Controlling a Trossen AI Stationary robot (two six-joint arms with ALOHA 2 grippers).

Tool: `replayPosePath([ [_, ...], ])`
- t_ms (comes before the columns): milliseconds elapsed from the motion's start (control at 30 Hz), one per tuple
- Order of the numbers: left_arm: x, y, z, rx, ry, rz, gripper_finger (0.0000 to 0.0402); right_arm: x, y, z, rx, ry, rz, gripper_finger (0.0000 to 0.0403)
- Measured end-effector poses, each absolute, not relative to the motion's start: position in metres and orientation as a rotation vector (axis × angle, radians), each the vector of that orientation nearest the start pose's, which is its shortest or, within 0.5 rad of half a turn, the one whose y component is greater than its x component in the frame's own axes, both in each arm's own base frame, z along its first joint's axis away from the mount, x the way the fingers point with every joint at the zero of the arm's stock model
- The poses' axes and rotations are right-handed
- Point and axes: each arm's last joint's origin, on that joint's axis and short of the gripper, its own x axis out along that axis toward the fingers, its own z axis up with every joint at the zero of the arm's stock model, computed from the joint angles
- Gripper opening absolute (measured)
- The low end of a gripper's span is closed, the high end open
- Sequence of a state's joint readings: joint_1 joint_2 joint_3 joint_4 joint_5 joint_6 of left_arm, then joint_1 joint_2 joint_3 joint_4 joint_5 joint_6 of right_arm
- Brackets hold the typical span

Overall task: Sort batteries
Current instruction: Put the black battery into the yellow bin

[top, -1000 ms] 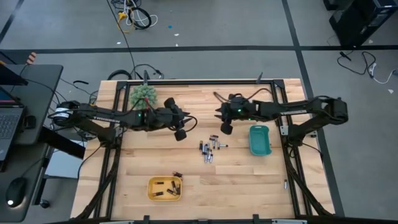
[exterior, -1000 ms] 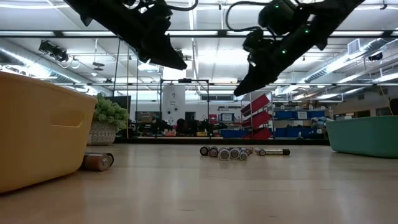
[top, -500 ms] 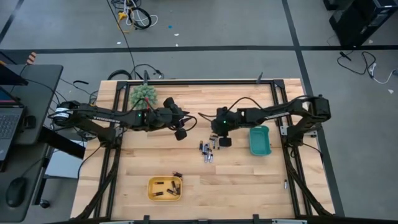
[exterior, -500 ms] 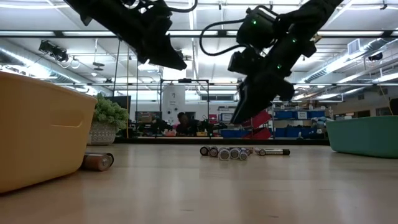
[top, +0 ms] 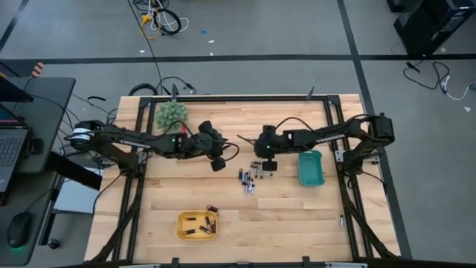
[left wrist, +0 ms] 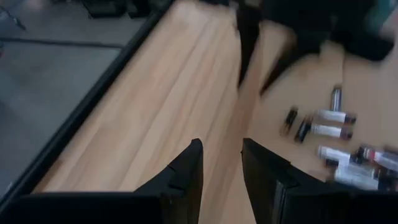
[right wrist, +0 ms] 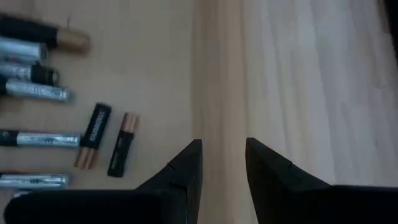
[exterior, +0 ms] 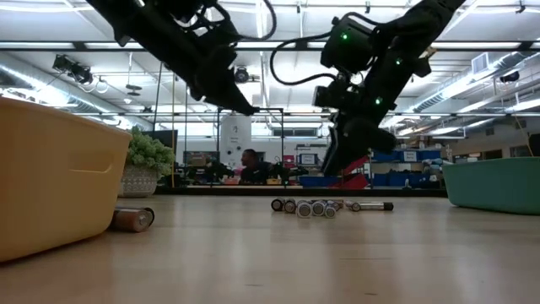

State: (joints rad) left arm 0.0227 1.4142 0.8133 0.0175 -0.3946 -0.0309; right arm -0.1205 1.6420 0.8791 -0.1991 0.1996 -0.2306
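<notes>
yellow tray point(top: 196, 225) near front edge of wooden table point(top: 290, 216) | teal tray point(top: 310, 167) at right side | potted green plant point(top: 171, 114) at back-left corner | laptop point(top: 10, 145) on desk left of table | cables point(top: 158, 18) on floor

From overhead we look straight down; low, we sight level across the table point(top: 297, 216); both wrist views share the batteries point(top: 249, 181).

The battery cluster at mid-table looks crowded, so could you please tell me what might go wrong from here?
The loose batteries lie packed side by side, so the right gripper, hovering open at their edge, may pinch two or scatter neighbours. The left gripper hangs close by, so the arms could clash. One battery lies outside the yellow tray and may be overlooked.
</notes>
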Motion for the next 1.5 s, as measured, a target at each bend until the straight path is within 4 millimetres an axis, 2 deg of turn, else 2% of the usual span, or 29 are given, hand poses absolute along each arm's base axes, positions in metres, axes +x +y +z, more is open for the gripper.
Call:
replayPosePath([
  [133, 0.296, 0.017, 0.219, 0.080, 0.581, 0.408, 0.0106, 0.308, -0.042, 0.165, -0.138, 0.978, -0.079, 0.0107],
  [267, 0.296, 0.016, 0.218, 0.082, 0.583, 0.405, 0.0106, 0.310, -0.031, 0.163, -0.081, 0.971, -0.021, 0.0107],
  [633, 0.297, 0.017, 0.219, 0.083, 0.577, 0.406, 0.0106, 0.310, -0.015, 0.163, -0.097, 0.977, -0.101, 0.0107],
  [767, 0.297, 0.017, 0.219, 0.084, 0.576, 0.406, 0.0106, 0.311, -0.019, 0.164, -0.167, 0.973, -0.192, 0.0107],
  [933, 0.297, 0.017, 0.220, 0.104, 0.572, 0.400, 0.0106, 0.317, -0.041, 0.175, -0.321, 0.900, -0.346, 0.0107],
  [1100, 0.297, 0.016, 0.218, 0.103, 0.585, 0.400, 0.0106, 0.324, -0.058, 0.196, -0.284, 0.837, -0.355, 0.0107],
  [1267, 0.296, 0.016, 0.218, 0.104, 0.589, 0.400, 0.0106, 0.319, -0.048, 0.188, -0.142, 0.897, -0.139, 0.0107],
  [1500, 0.297, 0.017, 0.219, 0.105, 0.580, 0.402, 0.0106, 0.308, -0.029, 0.168, -0.125, 0.968, -0.106, 0.0107],
])
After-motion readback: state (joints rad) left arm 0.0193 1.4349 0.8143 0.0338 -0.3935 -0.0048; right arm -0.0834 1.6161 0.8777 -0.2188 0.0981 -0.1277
